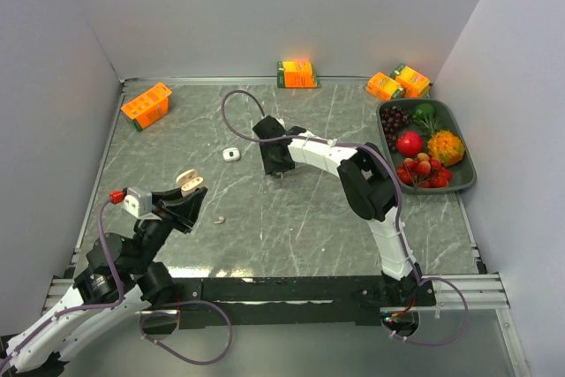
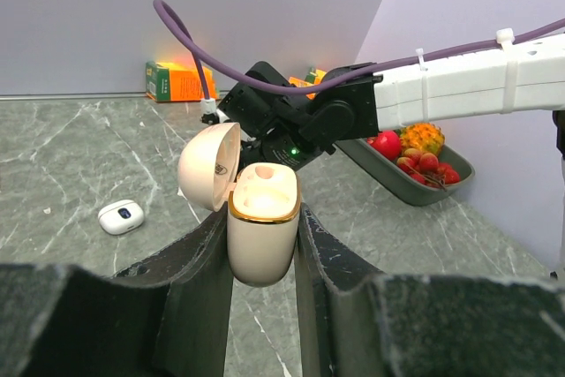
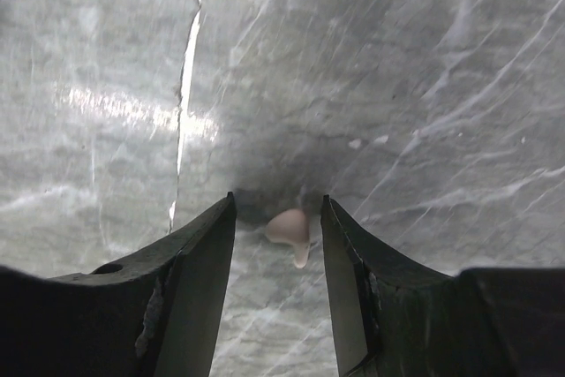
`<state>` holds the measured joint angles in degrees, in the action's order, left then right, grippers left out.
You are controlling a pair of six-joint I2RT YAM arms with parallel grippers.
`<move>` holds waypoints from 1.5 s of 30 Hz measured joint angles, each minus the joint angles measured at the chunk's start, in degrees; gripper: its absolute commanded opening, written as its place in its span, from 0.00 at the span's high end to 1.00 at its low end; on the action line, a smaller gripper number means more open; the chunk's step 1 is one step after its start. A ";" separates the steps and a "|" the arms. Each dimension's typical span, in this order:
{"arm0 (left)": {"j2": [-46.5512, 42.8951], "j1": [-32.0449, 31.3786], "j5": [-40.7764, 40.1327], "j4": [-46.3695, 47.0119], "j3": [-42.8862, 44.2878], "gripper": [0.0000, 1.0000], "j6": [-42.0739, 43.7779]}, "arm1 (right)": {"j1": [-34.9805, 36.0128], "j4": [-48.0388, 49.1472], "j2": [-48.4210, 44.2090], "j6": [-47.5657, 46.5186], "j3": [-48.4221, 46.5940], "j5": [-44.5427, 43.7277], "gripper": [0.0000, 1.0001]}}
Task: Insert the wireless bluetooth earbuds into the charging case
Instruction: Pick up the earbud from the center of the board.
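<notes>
Clamping open-lidded charging case: left tool; right tool parted, straddling earbud, not touching.

Right arm mid-table — boxes (far edge)

Soft, even light is falling from above on the grey-green marbled stone tabletop, casting only a faint shadow under the white right arm. At the tabletop's far edge, the orange cardboard carton is glowing, and its top is washing out to yellow. In the right wrist view, white glare is streaking across the tabletop, and dark shadow is pooling around the small pale plastic earbud between the black right jaws. In the left wrist view, the cream charging case is showing sharp while the black left jaws are blurring.
</notes>
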<state>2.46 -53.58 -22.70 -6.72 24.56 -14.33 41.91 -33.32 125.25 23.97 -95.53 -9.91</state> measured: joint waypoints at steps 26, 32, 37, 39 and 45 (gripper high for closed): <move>0.00 0.00 0.42 0.02 0.00 0.99 0.00 | 0.04 2.10 -2.47 0.92 4.04 0.90 1.00; 0.02 0.00 0.42 0.02 0.00 0.99 -0.02 | 0.24 3.21 -5.97 2.10 8.70 1.51 1.00; 0.63 0.00 0.44 0.11 0.00 0.99 -0.13 | 1.81 2.82 -14.84 2.10 15.32 -0.68 1.00; 1.42 0.00 0.52 0.42 0.00 0.99 -0.15 | 2.60 3.74 -20.57 1.70 17.27 -2.32 1.00; 6.16 0.00 1.29 4.90 -0.37 0.99 -0.04 | 6.73 11.85 -39.87 -1.14 20.96 -6.27 1.00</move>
<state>8.62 -53.58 -21.41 -1.83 24.18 -14.37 48.64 -21.47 85.38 22.83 -74.56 -16.19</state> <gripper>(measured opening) 0.336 0.285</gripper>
